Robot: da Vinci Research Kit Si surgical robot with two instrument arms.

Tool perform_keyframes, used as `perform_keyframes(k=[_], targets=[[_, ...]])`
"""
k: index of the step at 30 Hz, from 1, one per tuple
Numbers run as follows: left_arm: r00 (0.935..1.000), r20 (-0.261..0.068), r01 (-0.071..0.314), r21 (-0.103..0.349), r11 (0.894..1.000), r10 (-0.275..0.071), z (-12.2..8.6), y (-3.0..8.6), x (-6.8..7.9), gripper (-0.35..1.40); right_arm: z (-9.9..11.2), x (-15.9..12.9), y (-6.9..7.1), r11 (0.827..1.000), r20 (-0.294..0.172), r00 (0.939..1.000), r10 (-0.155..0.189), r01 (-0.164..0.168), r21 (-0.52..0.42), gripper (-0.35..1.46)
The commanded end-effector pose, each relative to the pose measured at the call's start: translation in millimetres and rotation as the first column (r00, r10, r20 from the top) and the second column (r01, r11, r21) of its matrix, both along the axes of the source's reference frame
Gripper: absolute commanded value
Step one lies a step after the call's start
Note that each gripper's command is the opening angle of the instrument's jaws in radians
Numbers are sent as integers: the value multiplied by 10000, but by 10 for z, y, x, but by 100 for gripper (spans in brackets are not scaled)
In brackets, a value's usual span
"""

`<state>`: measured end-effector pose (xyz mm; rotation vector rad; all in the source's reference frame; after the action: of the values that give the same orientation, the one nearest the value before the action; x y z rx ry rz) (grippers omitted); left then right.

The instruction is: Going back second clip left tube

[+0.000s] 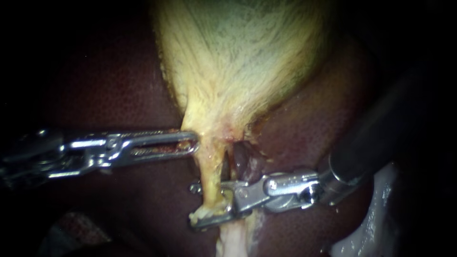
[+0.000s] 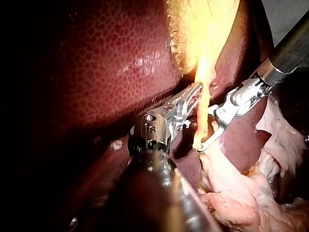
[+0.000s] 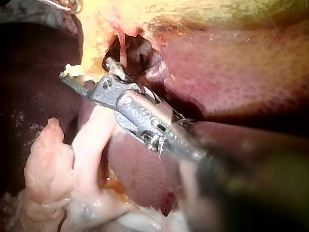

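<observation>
The yellow gallbladder (image 1: 238, 57) narrows downward into a pale left tube (image 1: 209, 176). My left instrument (image 1: 193, 143) reaches in from the left, its jaws shut on the gallbladder's neck where the tube begins; the left wrist view shows it there too (image 2: 198, 92). My right instrument (image 1: 200, 204) comes in from the right. Its jaws stand open astride the left tube, low down, one on each side. The gap shows again in the right wrist view (image 3: 87, 70) and the left wrist view (image 2: 205, 130). I see a pale clip on the tube.
Dark red liver (image 1: 119, 85) lies all around. A darker stub of tissue (image 1: 243, 162) sits just right of the tube, above the right instrument. Pale ragged tissue (image 3: 48, 159) hangs below the jaws, and whitish tissue (image 1: 376, 219) lies under the right shaft.
</observation>
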<state>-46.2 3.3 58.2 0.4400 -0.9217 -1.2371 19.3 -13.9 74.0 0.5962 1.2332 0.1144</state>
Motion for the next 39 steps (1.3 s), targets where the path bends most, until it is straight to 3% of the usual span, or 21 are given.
perform_keyframes(k=[1,8,14,18,20,22,25,29,33,39], targets=[[10000,-6,3,-2,10000,-3,0,0,0,-35,1,0,0,9999,-33,10000,-27,26,-129,60],[10000,-9,5,-4,10000,-5,0,0,-1,-35,6,4,-14,9997,-63,9999,-117,115,-218,60],[10000,-5,0,-4,10000,0,0,0,0,-35,1,3,-32,9957,-460,9950,-882,867,-329,60],[10000,-5,-2,-4,10000,2,0,0,1,-35,1,2,-33,9899,-735,9876,-1388,1360,-411,60],[10000,-4,-2,-4,10000,2,0,0,1,-35,2,1,-32,9889,-774,9864,-1449,1417,-456,58],[10000,-4,-3,-4,10000,3,0,0,1,-35,5,1,-29,9895,-752,9875,-1382,1345,-521,55],[10000,-4,-3,-4,10000,3,0,0,1,-35,11,-1,-22,9930,-601,9931,-1007,966,-673,54],[10000,-3,-3,-4,10000,3,0,0,1,-35,20,-11,-7,9974,-207,9996,-171,156,-704,56],[10000,0,-9,-4,10000,9,0,-1,2,-35,23,-26,7,9973,21,9995,302,-300,-678,58],[10000,5,-21,-8,10000,21,0,-2,5,-35,13,-52,16,9966,158,9982,582,-571,-599,59]])
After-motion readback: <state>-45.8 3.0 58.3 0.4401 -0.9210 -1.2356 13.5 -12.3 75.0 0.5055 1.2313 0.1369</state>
